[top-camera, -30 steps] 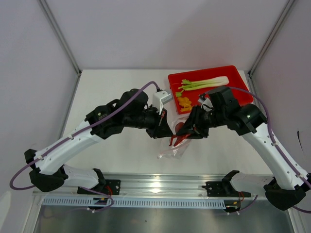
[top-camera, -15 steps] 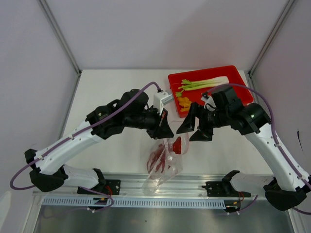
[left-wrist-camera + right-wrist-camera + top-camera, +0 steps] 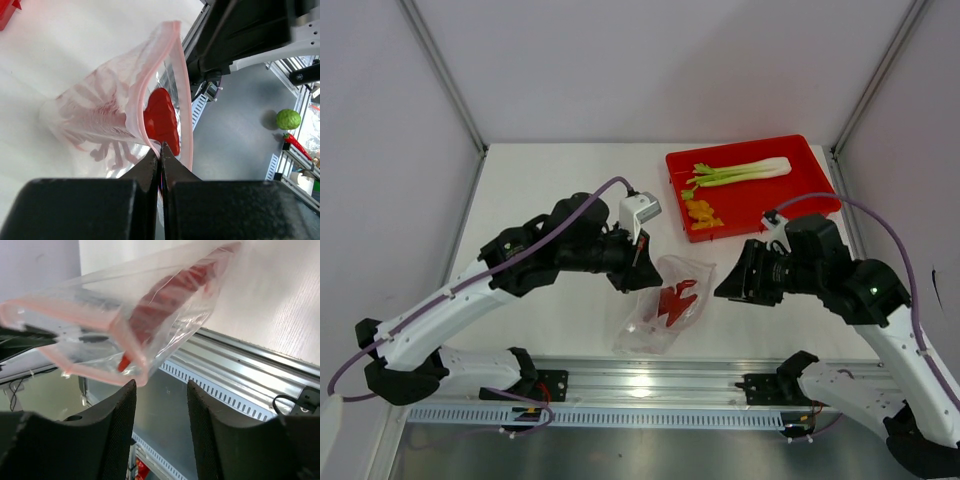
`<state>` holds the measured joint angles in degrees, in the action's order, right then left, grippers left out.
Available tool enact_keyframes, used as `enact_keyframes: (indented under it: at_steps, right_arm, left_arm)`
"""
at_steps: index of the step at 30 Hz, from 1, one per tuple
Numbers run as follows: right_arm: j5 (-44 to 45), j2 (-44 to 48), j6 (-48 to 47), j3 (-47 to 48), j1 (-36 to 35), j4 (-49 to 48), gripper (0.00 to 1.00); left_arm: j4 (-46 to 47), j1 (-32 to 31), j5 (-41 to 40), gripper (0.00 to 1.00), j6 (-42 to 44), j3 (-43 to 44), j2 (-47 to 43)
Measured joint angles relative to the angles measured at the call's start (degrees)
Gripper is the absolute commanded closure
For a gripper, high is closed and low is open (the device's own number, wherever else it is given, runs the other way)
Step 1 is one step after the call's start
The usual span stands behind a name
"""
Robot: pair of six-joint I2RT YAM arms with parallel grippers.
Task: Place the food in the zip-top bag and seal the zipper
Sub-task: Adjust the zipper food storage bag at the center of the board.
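White table (image 3: pixel 560 190) carried a red tray (image 3: pixel 810 160) with the green stalk (image 3: pixel 745 171) and yellow-orange pieces (image 3: pixel 700 213). The zip-top bag (image 3: pixel 650 325), dark red piece (image 3: pixel 675 300) inside, sat between the arms. From the left wrist, the left gripper (image 3: pixel 160 155) pinched the zipper (image 3: pixel 142 100) tight. From the right wrist, the right gripper (image 3: pixel 160 390) stood parted and empty, with the bag ahead over a metal rail (image 3: pixel 240 370).

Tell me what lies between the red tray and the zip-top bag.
Nothing: in the top view, only a bare strip of white table separates the red tray from the zip-top bag.
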<state>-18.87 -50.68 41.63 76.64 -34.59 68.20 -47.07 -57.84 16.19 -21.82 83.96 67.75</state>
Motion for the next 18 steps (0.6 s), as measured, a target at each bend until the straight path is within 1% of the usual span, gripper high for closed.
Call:
enact_keyframes:
  at_steps: [3,8,12,15,18]
  right_arm:
    - [0.8,-0.2,1.3,-4.4,-2.3,-4.0,0.50]
    - [4.4,-2.2,2.9,-5.2,-11.3,-9.9,0.44]
    - [8.7,-2.3,3.9,-4.9,-16.1,-11.0,0.44]
    - [12.0,-2.3,4.9,-5.0,-17.2,-10.7,0.47]
    - [14.6,-1.8,6.2,-6.1,-17.9,-10.8,0.52]
  left_arm:
    - [0.0,0.0,0.0,1.00,0.0,-0.1,-0.3]
    - [0.1,0.0,0.1,0.99,0.2,0.0,0.3]
    - [0.5,0.0,0.4,0.99,0.4,0.2,1.6]
    - [0.7,0.0,0.5,0.99,0.4,0.2,1.9]
    - [0.7,0.0,0.5,1.00,0.4,0.2,1.9]
